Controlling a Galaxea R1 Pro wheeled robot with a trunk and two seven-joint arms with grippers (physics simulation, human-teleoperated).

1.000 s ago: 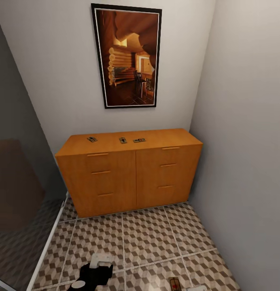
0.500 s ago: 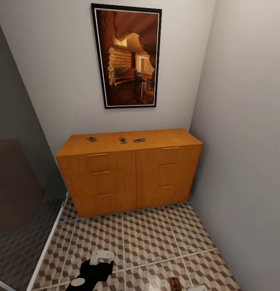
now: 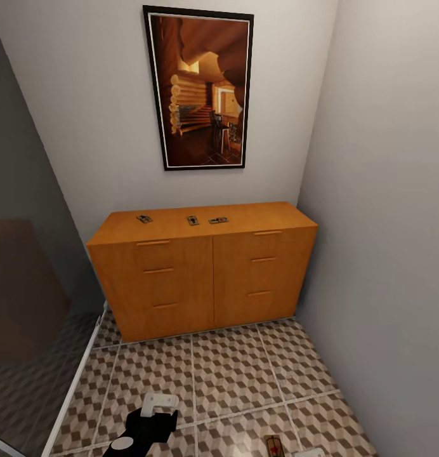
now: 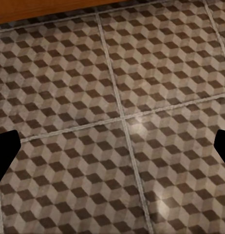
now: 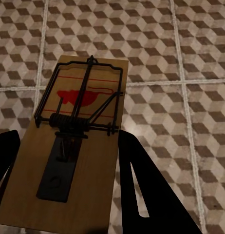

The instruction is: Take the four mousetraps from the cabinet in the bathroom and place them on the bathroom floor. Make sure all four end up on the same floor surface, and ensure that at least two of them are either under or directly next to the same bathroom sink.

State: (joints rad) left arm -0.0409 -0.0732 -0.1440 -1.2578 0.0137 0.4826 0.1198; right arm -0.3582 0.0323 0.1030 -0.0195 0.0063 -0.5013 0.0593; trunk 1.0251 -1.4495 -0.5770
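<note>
Head view: I am looking down at an orange-brown cabinet (image 3: 203, 266) pushed against the far wall, in the corner where the grey side wall (image 3: 384, 222) meets it on the right. Three mousetraps lie on its flat top toward the left and middle, well apart from the front edge: one at the left (image 3: 144, 219), one in the middle (image 3: 193, 220), one just right of it (image 3: 218, 220). A framed picture (image 3: 198, 87) of a log interior hangs above. The bathroom floor (image 3: 232, 368), tiled in a brown and beige cube pattern, stretches from the cabinet's foot toward me. Low at the near left, the left gripper (image 3: 157, 406) hangs over the tiles; in its wrist view its dark fingertips (image 4: 5, 151) sit at opposite edges with bare floor between them, spread wide and holding nothing. At the near right edge, a fourth mousetrap (image 3: 273, 446) shows its red spot. The right wrist view brings it close: the tan board (image 5: 73, 156) with its wire frame lies between the dark fingers (image 5: 146, 195) of the right gripper (image 5: 68, 185), which clamp it by its long sides above the floor.
</note>
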